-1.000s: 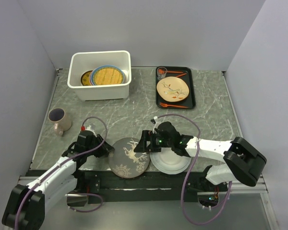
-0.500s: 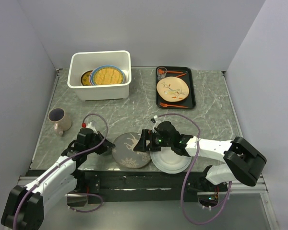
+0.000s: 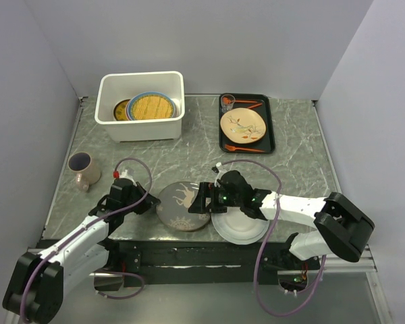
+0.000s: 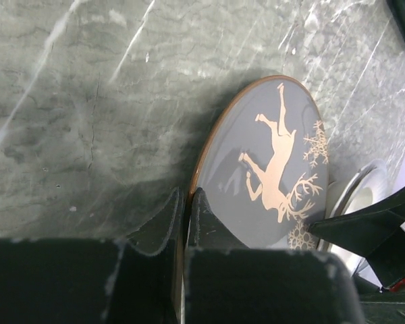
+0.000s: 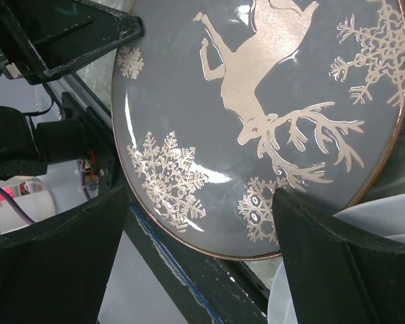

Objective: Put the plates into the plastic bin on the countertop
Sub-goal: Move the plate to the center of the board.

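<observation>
Left tool (image 4: 187,202): closed on the near-left rim of the deer plate (image 4: 270,169), one finger above the rim and one below.
Right tool (image 3: 204,200): jaws wide apart, holding nothing; the wrist view shows its two fingers spread over the plate's right part, and whether they touch it cannot be told.
Deer plate (image 3: 183,206): dark grey with a beige deer and snowflakes and a thin brown rim; it sits at the near middle of the desk (image 3: 189,158) between the two arms, its gripped side seemingly raised with a shadow on the marble beneath.
White plate (image 3: 241,228): flat on the desk just right of the deer plate and under the right arm; the deer plate's edge overlaps it.
Bin (image 3: 148,128): white, at the far left of the desk, well apart from both tools.
Plates in the bin: a gold-patterned brown plate (image 3: 150,106) on a blue one, another partly hidden to their left.
Mug (image 3: 83,169): at the desk's left edge.
Black tray (image 3: 270,135): far right, carrying a peach painted plate (image 3: 242,125) and orange cutlery.
</observation>
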`<state>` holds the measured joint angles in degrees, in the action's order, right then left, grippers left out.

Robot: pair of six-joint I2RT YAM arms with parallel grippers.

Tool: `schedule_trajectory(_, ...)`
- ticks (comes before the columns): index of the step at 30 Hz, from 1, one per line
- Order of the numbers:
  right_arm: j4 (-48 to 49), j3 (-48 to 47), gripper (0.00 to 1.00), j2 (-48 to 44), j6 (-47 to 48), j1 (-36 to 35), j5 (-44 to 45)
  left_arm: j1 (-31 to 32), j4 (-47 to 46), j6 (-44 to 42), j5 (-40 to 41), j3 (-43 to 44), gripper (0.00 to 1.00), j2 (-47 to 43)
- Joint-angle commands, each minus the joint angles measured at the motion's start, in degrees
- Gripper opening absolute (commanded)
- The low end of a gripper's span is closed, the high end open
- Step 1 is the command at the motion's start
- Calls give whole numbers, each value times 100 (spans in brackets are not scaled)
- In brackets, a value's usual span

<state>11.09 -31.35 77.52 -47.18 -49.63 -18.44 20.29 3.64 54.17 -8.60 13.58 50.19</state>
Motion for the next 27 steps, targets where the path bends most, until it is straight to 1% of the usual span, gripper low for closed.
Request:
schedule_trajectory(1,-45,-292,94,-8,121,-30,165,-26,260,-12,701,241,1,-106)
schedule_trajectory(6,-63,-371,94,53,148,-38,156,-26,576,-3,842,443,1,-395)
schedule_trajectory(14,-134,-433,94,79,174,-38,200,-26,612,14,842,514,1,-555)
schedule_trajectory(16,-142,-450,94,149,174,-30,244,-26,612,6,1018,487,1,-555)
schedule_trajectory(19,-186,-512,93,255,183,-30,419,-26,559,-3,1228,382,1,-476)
schedule_trajectory(21,-212,-573,93,308,191,-38,542,-26,296,41,1326,224,1,-309)
schedule_trajectory(27,-713,-899,92,475,358,-38,1236,-26,-240,50,1212,48,1,315)
